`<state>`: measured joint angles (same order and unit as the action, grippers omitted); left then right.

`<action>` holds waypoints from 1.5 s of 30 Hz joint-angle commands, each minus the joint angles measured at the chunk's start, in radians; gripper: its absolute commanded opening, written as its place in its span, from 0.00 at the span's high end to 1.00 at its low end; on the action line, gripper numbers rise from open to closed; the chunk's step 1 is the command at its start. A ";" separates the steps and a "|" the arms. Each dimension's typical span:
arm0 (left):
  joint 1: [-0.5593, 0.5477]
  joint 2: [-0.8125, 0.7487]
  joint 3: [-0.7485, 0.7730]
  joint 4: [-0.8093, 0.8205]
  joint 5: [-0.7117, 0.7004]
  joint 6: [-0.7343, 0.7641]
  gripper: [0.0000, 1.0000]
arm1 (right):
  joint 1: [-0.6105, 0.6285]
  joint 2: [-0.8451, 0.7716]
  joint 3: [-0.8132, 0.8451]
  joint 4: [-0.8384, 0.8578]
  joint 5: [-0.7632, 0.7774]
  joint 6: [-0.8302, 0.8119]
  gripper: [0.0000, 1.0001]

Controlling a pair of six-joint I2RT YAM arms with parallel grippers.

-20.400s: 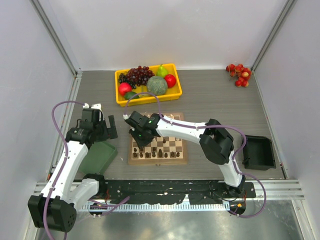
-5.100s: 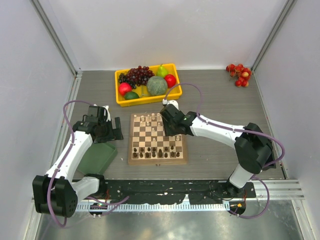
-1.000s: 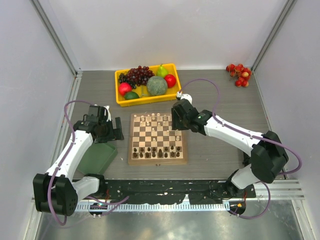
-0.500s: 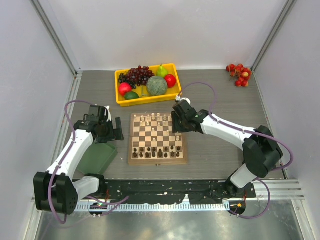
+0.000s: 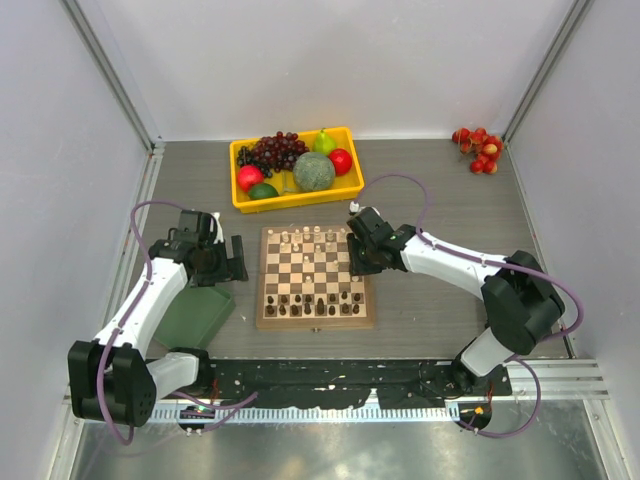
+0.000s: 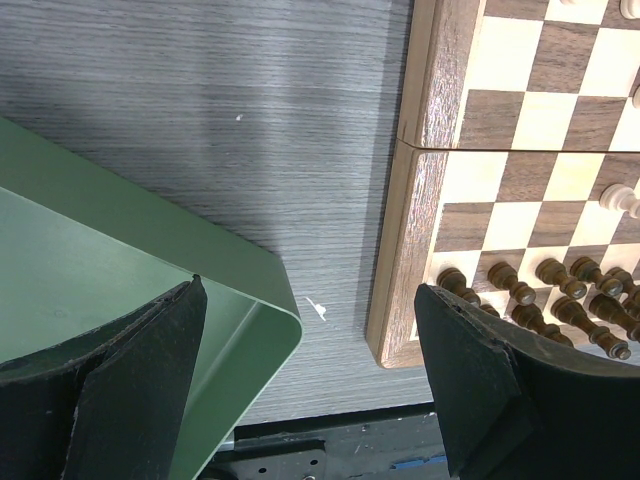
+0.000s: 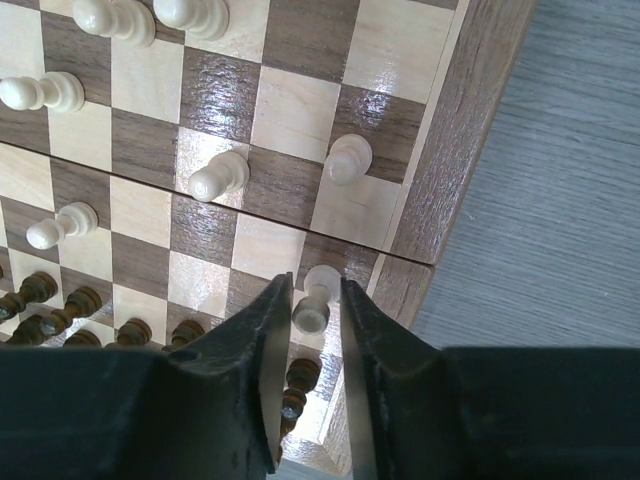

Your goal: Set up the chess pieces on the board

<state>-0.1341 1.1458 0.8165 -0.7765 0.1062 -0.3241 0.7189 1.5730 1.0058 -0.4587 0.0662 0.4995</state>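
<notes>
The board (image 5: 316, 322) lies mid-table, with dark chess pieces (image 5: 315, 304) in its near rows and pale ones (image 5: 305, 238) at the far side. My right gripper (image 5: 359, 261) hangs over the board's right edge. In the right wrist view its jaws (image 7: 315, 286) are closing round a pale pawn (image 7: 316, 300) above the rightmost column, next to the rim (image 7: 450, 180). Other pale pawns (image 7: 215, 178) stand nearby. My left gripper (image 5: 235, 258) is open and empty left of the board, over bare table (image 6: 310, 295) between the green tray and the board rim (image 6: 400, 250).
A yellow tray (image 5: 240, 203) of fruit sits behind the board. A green flat tray (image 5: 195, 312) lies at the near left and also shows in the left wrist view (image 6: 120, 280). A black bin (image 5: 518, 305) stands at the right, and red fruit (image 5: 477, 148) lies at the far right.
My right gripper has moved across the board to its right edge. The left arm has moved only slightly.
</notes>
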 commanded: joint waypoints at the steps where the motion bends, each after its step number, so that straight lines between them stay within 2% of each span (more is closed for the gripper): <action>1: 0.004 0.000 0.029 0.019 0.009 0.016 0.08 | 0.002 0.009 0.042 -0.011 -0.006 -0.016 0.71; 7: 0.005 0.002 0.030 0.020 0.012 0.014 0.08 | 0.002 -0.010 0.028 -0.038 -0.002 -0.021 0.65; 13: 0.005 0.000 0.029 0.020 0.015 0.016 0.08 | 0.004 -0.036 0.019 -0.034 -0.005 -0.022 0.83; 16: 0.005 -0.001 0.027 0.017 0.015 0.016 0.08 | 0.002 -0.062 0.031 -0.028 0.029 -0.026 0.86; 23: 0.005 -0.014 0.024 0.020 0.023 0.014 0.08 | -0.035 -0.032 0.145 0.002 0.128 -0.052 0.85; 32: 0.004 -0.037 0.018 0.019 0.020 0.014 0.08 | -0.096 0.107 0.254 0.031 0.119 -0.068 0.83; 36: 0.005 -0.041 0.013 0.019 0.023 0.011 0.08 | -0.108 0.171 0.264 0.040 0.113 -0.073 0.82; 45: 0.004 -0.057 0.007 0.019 0.021 0.010 0.08 | -0.127 0.209 0.254 0.087 0.110 -0.067 0.82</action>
<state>-0.1341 1.1130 0.8165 -0.7757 0.1104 -0.3244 0.6003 1.7908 1.2362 -0.4313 0.1654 0.4423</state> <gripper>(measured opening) 0.919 0.242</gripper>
